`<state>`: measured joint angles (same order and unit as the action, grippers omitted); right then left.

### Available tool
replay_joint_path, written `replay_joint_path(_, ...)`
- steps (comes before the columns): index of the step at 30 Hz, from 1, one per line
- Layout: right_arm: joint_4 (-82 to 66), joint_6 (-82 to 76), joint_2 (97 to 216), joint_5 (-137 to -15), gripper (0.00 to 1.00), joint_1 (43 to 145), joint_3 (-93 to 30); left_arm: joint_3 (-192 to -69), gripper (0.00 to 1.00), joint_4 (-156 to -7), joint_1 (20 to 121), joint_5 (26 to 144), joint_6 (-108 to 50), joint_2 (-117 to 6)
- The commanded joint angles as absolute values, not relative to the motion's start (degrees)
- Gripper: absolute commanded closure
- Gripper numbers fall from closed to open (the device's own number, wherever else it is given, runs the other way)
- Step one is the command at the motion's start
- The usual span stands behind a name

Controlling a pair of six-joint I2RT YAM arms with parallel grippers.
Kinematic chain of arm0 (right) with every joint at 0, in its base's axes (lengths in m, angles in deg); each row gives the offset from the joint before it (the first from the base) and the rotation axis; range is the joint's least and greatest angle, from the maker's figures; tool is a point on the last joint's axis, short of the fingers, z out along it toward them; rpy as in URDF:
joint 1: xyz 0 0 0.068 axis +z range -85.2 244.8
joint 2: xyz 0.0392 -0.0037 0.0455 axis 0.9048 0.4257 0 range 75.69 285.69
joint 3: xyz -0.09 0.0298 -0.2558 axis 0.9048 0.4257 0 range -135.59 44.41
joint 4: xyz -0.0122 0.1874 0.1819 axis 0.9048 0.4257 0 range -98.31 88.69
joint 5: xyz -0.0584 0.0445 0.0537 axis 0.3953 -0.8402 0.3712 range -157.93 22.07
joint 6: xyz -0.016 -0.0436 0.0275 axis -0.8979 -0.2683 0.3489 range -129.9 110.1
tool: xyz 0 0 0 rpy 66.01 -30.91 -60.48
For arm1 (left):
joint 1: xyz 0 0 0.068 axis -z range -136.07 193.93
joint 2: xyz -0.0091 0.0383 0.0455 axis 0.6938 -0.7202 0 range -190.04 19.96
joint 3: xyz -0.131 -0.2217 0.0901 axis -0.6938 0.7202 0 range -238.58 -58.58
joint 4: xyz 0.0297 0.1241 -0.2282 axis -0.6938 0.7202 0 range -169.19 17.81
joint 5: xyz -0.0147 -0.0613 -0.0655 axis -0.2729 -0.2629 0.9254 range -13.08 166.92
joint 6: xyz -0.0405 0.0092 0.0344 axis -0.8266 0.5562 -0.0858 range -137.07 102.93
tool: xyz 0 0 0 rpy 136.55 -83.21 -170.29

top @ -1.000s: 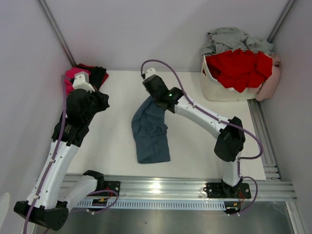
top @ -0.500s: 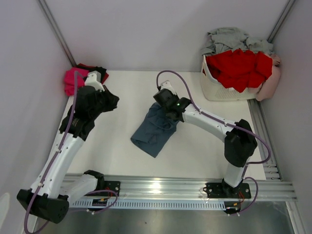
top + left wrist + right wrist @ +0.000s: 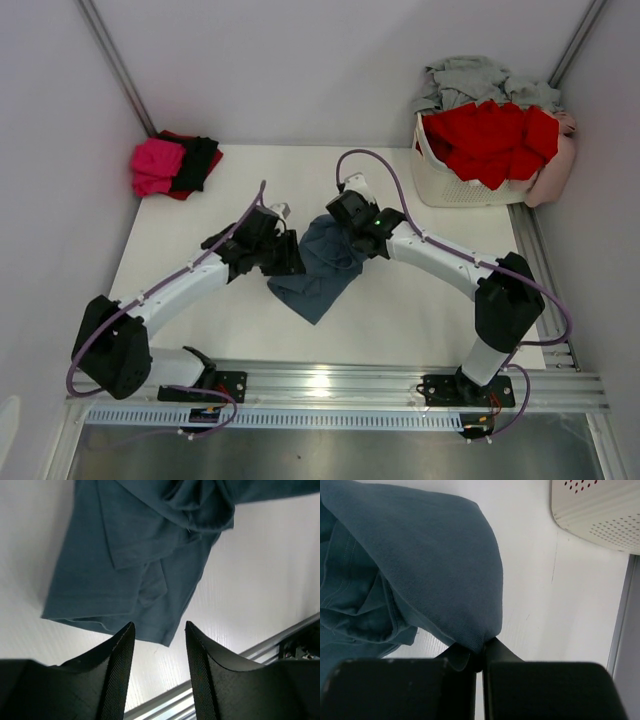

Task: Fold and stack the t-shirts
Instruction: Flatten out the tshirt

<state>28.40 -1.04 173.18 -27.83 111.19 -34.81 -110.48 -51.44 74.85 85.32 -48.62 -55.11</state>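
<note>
While your right gripper (image 3: 479, 655) is pinching the limp, light blue-grey t-shirt (image 3: 318, 272) bunched on the table (image 3: 420, 300), your left gripper (image 3: 159, 645) is hovering half-open, empty; take the near hem corner.

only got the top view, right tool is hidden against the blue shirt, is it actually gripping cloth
Observer: Yes, the right wrist view shows the right tool shut on a bunched fold of the blue-grey t-shirt.
Operator: and the left tool, open or shut
Observer: Open. In the left wrist view the left tool has a clear gap between its fingers with nothing gripped, and it points at the shirt's lower corner.
</note>
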Motion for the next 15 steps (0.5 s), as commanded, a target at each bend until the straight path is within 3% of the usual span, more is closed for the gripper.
replay_joint_path(1,26.6,0.8,171.4,-27.3,1.0,111.1,-34.2,-109.4,0.51,-52.8,77.3,86.5,-50.9,-56.3)
replay_joint_path(15,26.3,2.0,171.8,-30.3,1.0,111.1,-32.5,-112.0,0.52,-52.6,82.4,81.7,-53.0,-68.6)
